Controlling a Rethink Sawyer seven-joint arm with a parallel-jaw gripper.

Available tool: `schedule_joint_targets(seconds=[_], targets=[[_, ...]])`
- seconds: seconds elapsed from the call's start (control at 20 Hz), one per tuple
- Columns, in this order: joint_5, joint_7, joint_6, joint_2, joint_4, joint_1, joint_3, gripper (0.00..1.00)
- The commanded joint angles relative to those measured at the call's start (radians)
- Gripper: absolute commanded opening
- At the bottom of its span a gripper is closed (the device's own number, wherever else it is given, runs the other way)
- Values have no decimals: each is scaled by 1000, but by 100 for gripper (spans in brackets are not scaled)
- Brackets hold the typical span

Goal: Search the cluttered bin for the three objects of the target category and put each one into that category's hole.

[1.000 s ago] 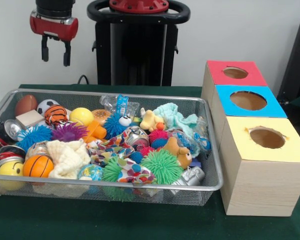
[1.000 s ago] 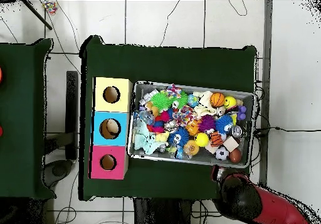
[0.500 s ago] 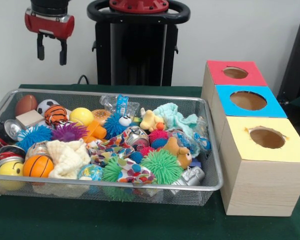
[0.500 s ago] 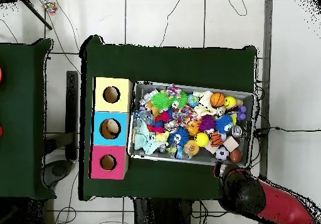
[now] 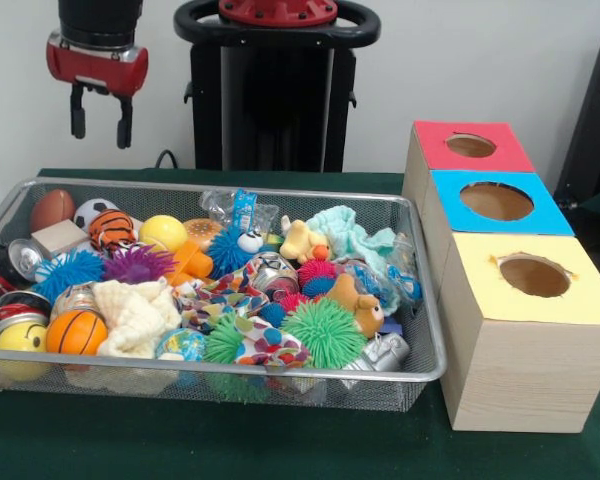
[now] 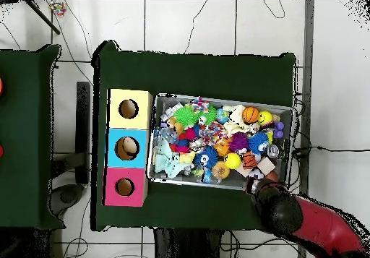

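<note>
In the front view, the wire mesh bin (image 5: pixel 420 372) is seen on the green table (image 5: pixel 180 440), its near rim close to the table's near edge, with a strip of bare cloth in front of it. The bin is packed to its walls, so almost no free room is left between the toys. Along the near wall an orange basketball (image 5: pixel 76 332), a yellow smiley ball (image 5: pixel 20 338), a cream cloth (image 5: pixel 135 312) and a green spiky ball (image 5: pixel 325 332) are found; none of these round things has a long axis. A silver can (image 5: pixel 380 352) lies on its side in the near right corner, its long axis running toward the near left. Farther in, a purple spiky ball (image 5: pixel 136 264), a blue spiky ball (image 5: pixel 70 270), a yellow ball (image 5: pixel 162 232) and a yellow plush duck (image 5: pixel 302 240) are seen. At the far left corner a brown football (image 5: pixel 52 210), tilted, and a soccer ball (image 5: pixel 92 212) are set against the wall.

Just right of the bin three boxes stand in a row: the yellow box (image 5: pixel 525 335) nearest, then the blue box (image 5: pixel 495 200), then the red box (image 5: pixel 470 146), each with a round hole on top.

The gripper (image 5: pixel 98 112) is held well above the bin's far left corner, apart from every toy, its two fingers pointing down, spread apart and empty. In the overhead view the arm (image 6: pixel 303 222) is seen reaching over that corner
</note>
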Motion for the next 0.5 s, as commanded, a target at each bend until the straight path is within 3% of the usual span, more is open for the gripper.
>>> schedule_joint_targets(seconds=[0.05, 0.5], targets=[[27, 133, 59, 114, -169, 43, -6, 100], [74, 139, 73, 226, -295, 126, 17, 100]])
